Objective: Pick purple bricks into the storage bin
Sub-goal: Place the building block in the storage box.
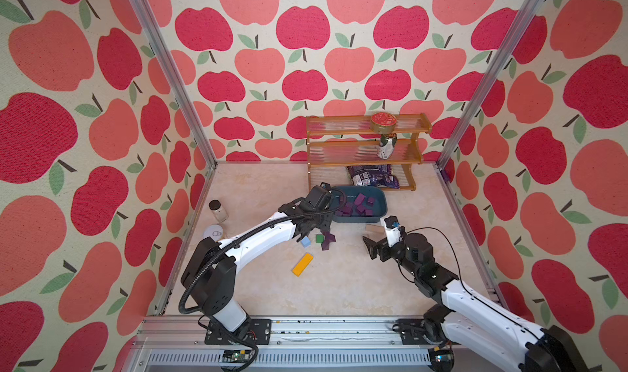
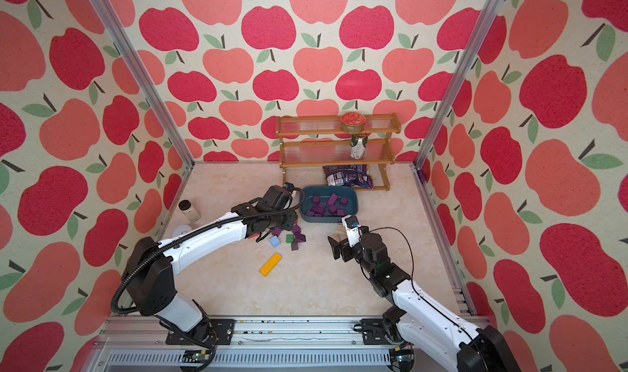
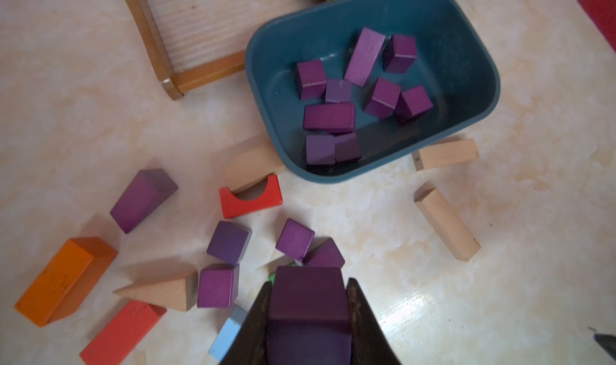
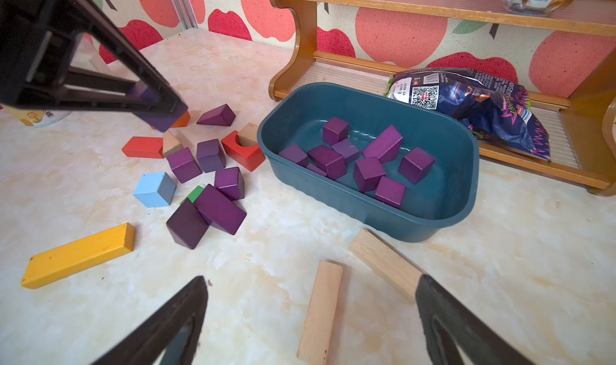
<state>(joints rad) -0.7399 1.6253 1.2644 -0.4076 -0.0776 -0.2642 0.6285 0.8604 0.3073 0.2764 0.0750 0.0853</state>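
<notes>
Your left end effector (image 3: 309,283) is gripping one purple brick (image 4: 163,121) across two flat sides. It is hanging over the bench (image 4: 283,240), just beside the storage bin (image 3: 466,63), where a good number of purple bricks (image 3: 330,116) are already lying. Your right end effector (image 4: 308,286) is standing wide and empty. You are probably handling light, rigid painted wood, likely a little slick, so you are looking for parallel flat faces. On the loose purple wedge (image 4: 216,115), you are avoiding the slope.

Bright, even daylight; soft shadows, tabletop glare, wide-angle edge distortion
</notes>
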